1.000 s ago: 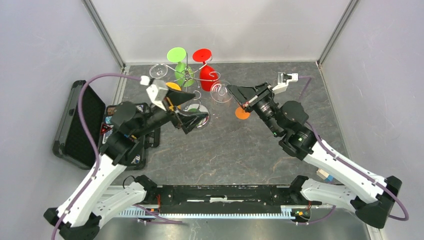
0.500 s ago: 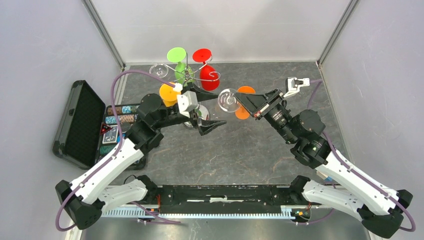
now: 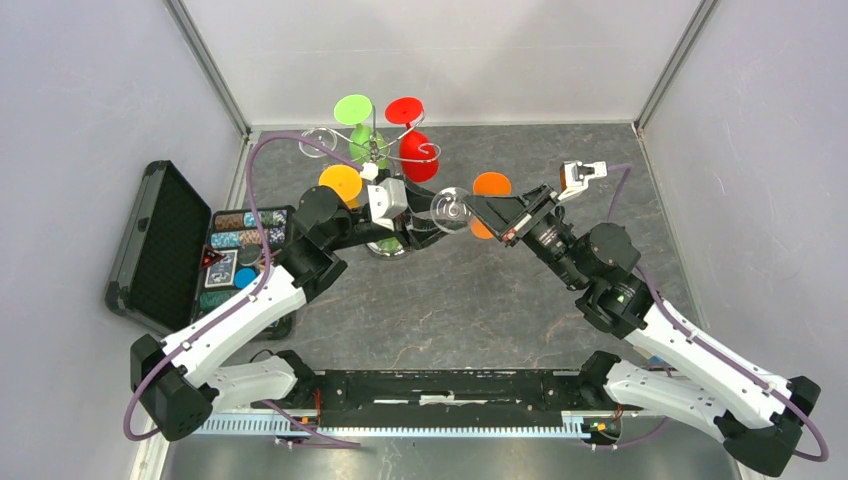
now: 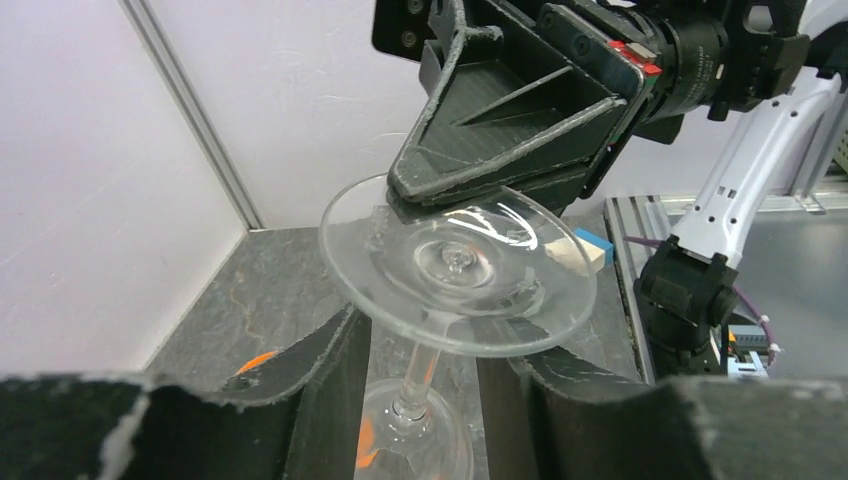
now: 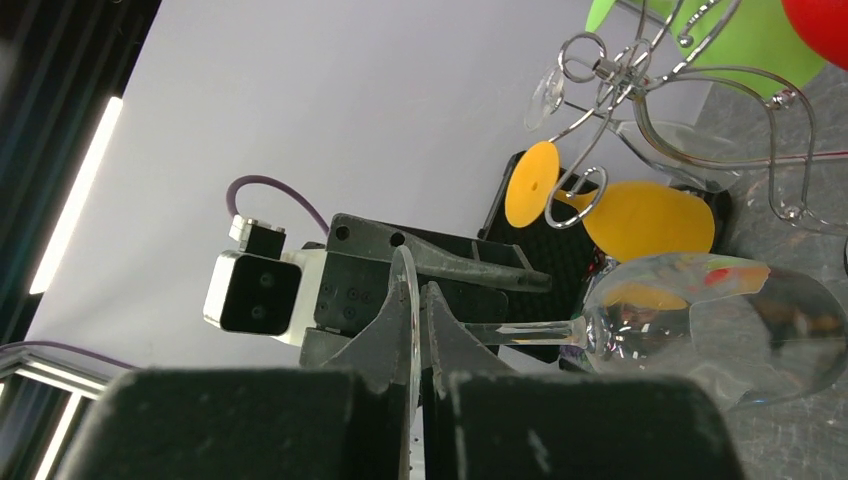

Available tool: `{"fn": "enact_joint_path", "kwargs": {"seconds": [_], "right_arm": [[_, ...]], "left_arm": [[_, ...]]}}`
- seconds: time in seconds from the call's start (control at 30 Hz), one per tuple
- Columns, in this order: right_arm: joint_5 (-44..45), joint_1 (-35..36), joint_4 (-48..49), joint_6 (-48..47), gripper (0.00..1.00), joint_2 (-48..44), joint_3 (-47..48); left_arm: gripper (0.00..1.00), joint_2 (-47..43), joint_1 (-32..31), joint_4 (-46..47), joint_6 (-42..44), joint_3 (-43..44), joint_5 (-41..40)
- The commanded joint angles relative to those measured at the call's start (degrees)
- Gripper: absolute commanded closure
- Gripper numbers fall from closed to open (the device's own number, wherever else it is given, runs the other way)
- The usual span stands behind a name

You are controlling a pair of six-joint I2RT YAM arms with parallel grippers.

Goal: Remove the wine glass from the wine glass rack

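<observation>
Left arm has swung off the wine glass rack point(image 3: 372, 148) toward the right one; its jaws, wide a second ago, are now half-narrowed. Clear wine glass point(image 3: 450, 207) hangs free of the rack, between both. Right end effector point(image 5: 414, 300) pinches its foot rim. The left end effector point(image 4: 420, 350) straddles the stem, gaps either side. Risk: left closing off-centre levers the foot out of that thin pinch, so a drop or a snapped stem.
</observation>
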Motion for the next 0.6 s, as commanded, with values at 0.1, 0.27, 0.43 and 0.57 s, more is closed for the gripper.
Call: {"fn": "enact_joint_path", "kwargs": {"seconds": [0.1,0.27,0.43,0.57], "right_arm": [[-1.0,0.0,7.0,3.0,1.00,-1.0,-0.9],[-0.5,-0.1,7.8,3.3,1.00,-1.2,-1.3],[-0.4,-0.1,7.8,3.5,1.00,-1.4,-1.3],[-1.1,-0.1,8.3,3.6,1.00,-0.9,-1.1]], "left_arm": [[0.61,-0.9,-0.3,2.7,-1.5,-1.7,3.7],[0.51,-1.0,-0.3,2.6,-1.8,-2.8,3.2],[0.53,-1.5,-0.3,4.0,-2.4,-3.7,3.0],[0.65,-1.3,-0.3,4.4,-2.4,-3.3,2.7]]}}
